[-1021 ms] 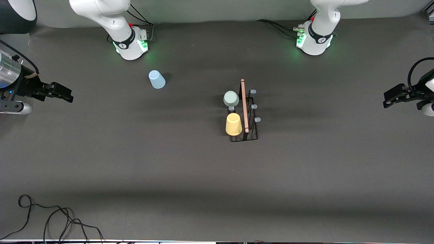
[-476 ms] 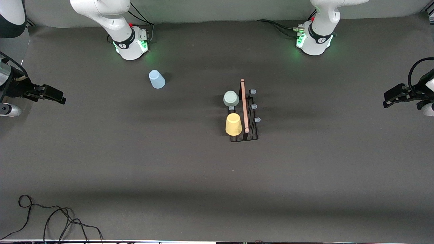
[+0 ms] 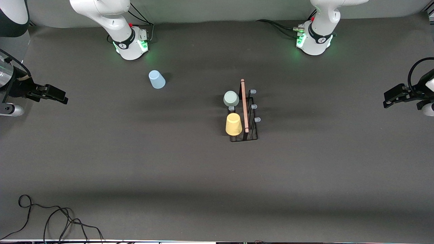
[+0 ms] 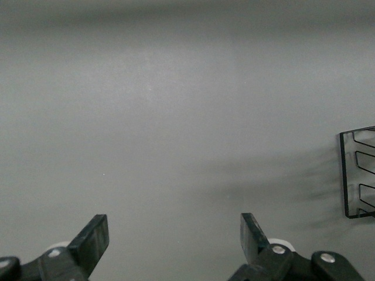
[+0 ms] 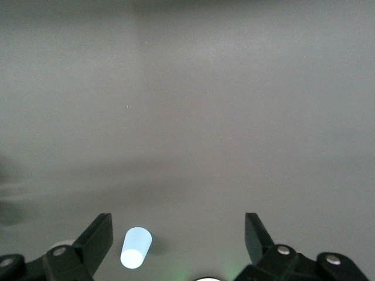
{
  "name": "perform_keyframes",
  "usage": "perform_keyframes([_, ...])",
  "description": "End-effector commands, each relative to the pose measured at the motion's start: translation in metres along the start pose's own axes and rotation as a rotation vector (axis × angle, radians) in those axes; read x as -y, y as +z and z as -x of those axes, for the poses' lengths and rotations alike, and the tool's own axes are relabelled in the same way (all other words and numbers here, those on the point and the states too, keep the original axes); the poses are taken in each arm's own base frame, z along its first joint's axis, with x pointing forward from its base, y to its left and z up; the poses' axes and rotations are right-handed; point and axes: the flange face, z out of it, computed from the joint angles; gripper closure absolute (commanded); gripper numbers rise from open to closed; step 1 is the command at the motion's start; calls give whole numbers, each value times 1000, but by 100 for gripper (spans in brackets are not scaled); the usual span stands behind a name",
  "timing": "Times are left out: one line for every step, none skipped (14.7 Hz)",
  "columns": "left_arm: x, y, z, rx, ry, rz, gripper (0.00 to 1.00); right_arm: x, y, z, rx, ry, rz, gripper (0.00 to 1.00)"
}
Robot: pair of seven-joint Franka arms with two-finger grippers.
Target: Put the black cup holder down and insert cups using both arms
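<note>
Rack as landmark: black cup holder stands upright mid-table, wooden rod running along its top, already placed by the look of it

Grey-green cup sits upturned on a prong on the holder's right-arm side, at the end nearest the bases. Yellow cup also upturned on a prong, same side, toward the front-camera end. One bare prong shows between them; three bare prongs on the holder's left-arm side

Light blue cup is the one left: upside down on the mat, well apart from the holder, toward the right arm's end and closer to the right arm's base

Right gripper hangs over the table edge at the right arm's end, well away from the holder, fingers spread wide, nothing between them. Right wrist view shows the blue cup between its fingertips farther off, not gripped

Left gripper waits over the table edge at the left arm's end, well clear of the holder, jaws apart and empty; left wrist view catches only a corner of the wire frame

Step, as judged: two of three cups seated, blue cup pending. Next move likely calls for the right arm to reach the blue cup, pinch its tapered wall, carry it mouth-down onto a free prong without knocking the seated cups
</note>
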Motion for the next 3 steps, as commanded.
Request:
perform_keyframes([2,-3,4,-3,11,-15,0,2,-1,0,-13,-9,-16,0])
perform_keyframes([1,-3,3,-3,13,-15,0,2,-1,0,-13,-11,-16,0])
perform_keyframes([1,-3,3,-3,13,-15,0,2,-1,0,-13,-11,-16,0])
